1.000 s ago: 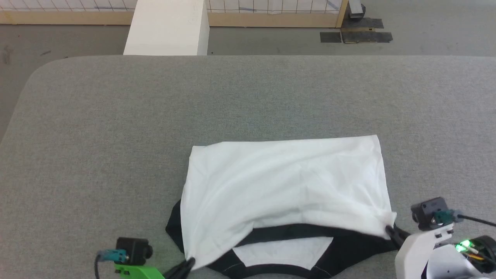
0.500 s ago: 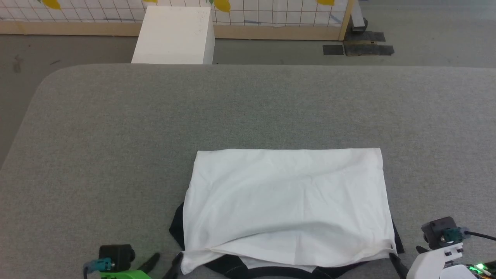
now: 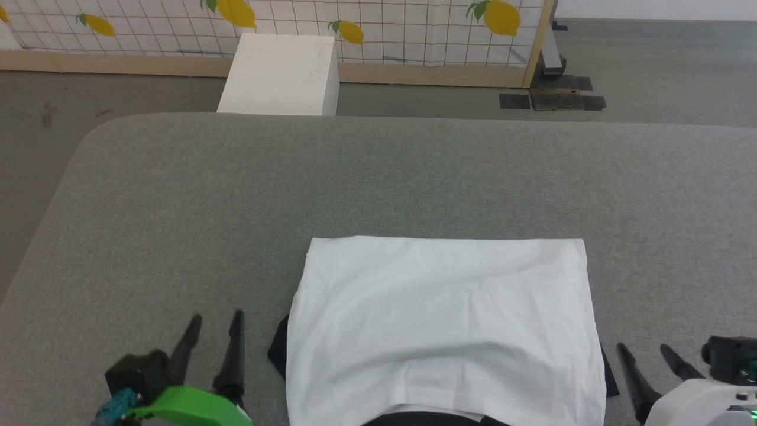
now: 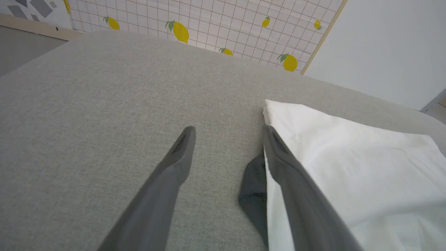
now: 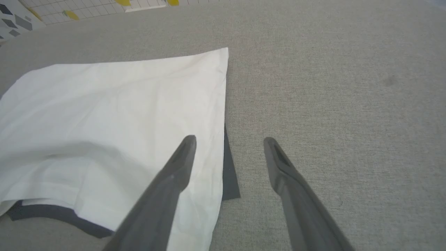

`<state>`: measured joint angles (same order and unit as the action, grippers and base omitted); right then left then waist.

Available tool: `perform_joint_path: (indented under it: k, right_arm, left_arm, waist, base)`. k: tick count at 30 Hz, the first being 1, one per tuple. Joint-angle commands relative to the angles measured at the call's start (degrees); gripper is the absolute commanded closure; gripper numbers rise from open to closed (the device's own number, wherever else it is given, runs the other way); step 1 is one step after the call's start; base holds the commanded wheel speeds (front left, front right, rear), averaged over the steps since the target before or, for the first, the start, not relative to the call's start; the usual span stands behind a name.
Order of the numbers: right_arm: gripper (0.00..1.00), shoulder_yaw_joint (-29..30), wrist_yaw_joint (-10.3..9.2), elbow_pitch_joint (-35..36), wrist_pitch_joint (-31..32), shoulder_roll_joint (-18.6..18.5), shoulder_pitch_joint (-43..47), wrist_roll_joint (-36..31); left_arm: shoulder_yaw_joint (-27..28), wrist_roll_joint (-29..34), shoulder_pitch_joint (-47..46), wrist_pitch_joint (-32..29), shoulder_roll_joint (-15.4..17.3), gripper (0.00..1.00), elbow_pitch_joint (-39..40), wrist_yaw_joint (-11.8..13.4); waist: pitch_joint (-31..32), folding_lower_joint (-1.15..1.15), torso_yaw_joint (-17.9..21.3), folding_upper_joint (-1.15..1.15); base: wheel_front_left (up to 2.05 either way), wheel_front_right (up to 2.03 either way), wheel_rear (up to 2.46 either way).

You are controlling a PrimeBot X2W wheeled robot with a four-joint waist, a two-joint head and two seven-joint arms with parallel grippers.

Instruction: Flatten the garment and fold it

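Beside the folded garment (image 3: 443, 319), left end effector (image 3: 216, 316) and right end effector (image 3: 643, 348) gape empty.

The T-shirt (image 3: 440, 325) is white, with black sleeve fabric peeking out at its left and right sides and a black strip at its near edge. Under it the table (image 3: 355, 177) is a plain, flecked grey. The left gripper (image 3: 216, 318) has dark grey fingers on a bright green body; the right gripper (image 3: 643, 348) has dark fingers on a white body. At the far side are a plain white box (image 3: 281, 71), a grey floor (image 3: 650, 71) with black mats (image 3: 553, 100), and a white panel (image 3: 414, 29) with a thin grid and yellow, green-leaved lemons, in a pale wood frame (image 3: 539, 44).
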<state>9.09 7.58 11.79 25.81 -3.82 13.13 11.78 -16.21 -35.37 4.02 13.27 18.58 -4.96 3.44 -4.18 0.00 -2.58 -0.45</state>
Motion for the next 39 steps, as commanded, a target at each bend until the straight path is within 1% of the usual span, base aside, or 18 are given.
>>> perform_joint_path:
  k: [1, 3, 6, 10, 13, 21, 29, 33, 37, 38, 39]
  right_arm:
    - [0.00, 0.78, -0.09, 0.33, -1.48, 0.52, -0.42, 1.03]
    - [0.00, 1.65, -0.09, 0.01, -2.77, 0.83, -1.26, 2.22]
    - [0.00, 2.81, -0.09, -2.21, -4.46, 0.90, -2.80, 6.40]
    - [0.00, 4.29, -0.09, -6.90, -5.38, 0.92, -5.54, 10.15]
    - [0.00, 4.71, -0.09, -10.72, -4.60, 0.93, -7.66, 11.17]
    - [0.00, 3.11, -0.09, -20.85, -0.30, 0.93, -13.81, 11.14]
    - [0.00, 0.79, -0.09, -29.17, 6.05, 0.94, -17.54, 10.83]
    - [0.00, -1.14, -0.09, -31.65, 9.64, 0.94, -18.41, 12.11]
    - [0.00, -4.09, -0.09, -31.70, 12.54, 0.94, -18.27, 14.53]
    - [0.36, -4.59, -0.09, -31.52, 12.92, 0.94, -18.19, 14.90]
    - [0.65, -5.13, -0.09, -31.18, 13.13, 0.94, -18.13, 15.50]
  left_arm:
    - [1.06, 1.66, -2.26, 0.99, -0.56, 0.00, 0.31, 0.30]
    - [2.50, 3.43, -3.63, 1.53, -1.16, 0.00, 0.36, 0.22]
    - [5.73, 7.16, -5.99, 1.69, -2.89, 0.00, 1.68, -0.14]
    - [8.85, 11.87, -7.72, 1.71, -5.68, 0.00, 2.15, -1.25]
    - [10.38, 14.46, -8.94, 1.72, -7.14, 0.00, 1.10, -2.32]
    - [14.01, 19.74, -11.88, 1.72, -10.02, 0.00, -3.04, -4.93]
    - [16.07, 22.23, -12.60, 1.73, -12.19, 0.00, -4.84, -7.16]
    - [16.60, 22.93, -12.77, 1.73, -12.83, 0.00, -5.33, -8.08]
    - [17.18, 23.43, -12.88, 1.73, -13.30, 0.00, -5.57, -8.71]
    - [17.34, 23.53, -12.88, 1.73, -13.39, 0.00, -5.58, -8.81]
    - [17.53, 23.66, -12.88, 1.73, -13.49, 0.00, -5.55, -8.94]
  waist:
    - [0.11, 0.00, -0.04, 0.44]
    - [0.18, 0.00, 0.03, 0.44]
    - [0.11, 0.00, 0.13, 0.44]
    - [-0.04, 0.00, 0.16, 0.44]
    - [-0.27, 0.00, 0.13, 0.44]
    - [-1.14, 0.00, 0.03, 0.44]
    - [-1.98, 0.00, -0.61, 0.44]
    - [-2.26, 0.00, -0.98, 0.44]
    - [-2.40, 0.00, -1.12, 0.44]
    - [-2.44, 0.00, -1.09, 0.44]
    - [-2.51, 0.00, -1.04, 0.44]
  base:
    - [0.00, 0.00, 0.00]
    - [0.00, 0.00, 0.00]
    - [0.00, 0.00, 0.00]
    - [0.00, 0.00, 0.00]
    - [0.00, 0.00, 0.00]
    - [0.00, 0.00, 0.00]
    - [0.00, 0.00, 0.00]
    - [0.00, 0.00, 0.00]
    - [0.00, 0.00, 0.00]
    - [0.00, 0.00, 0.00]
    - [0.00, 0.00, 0.00]
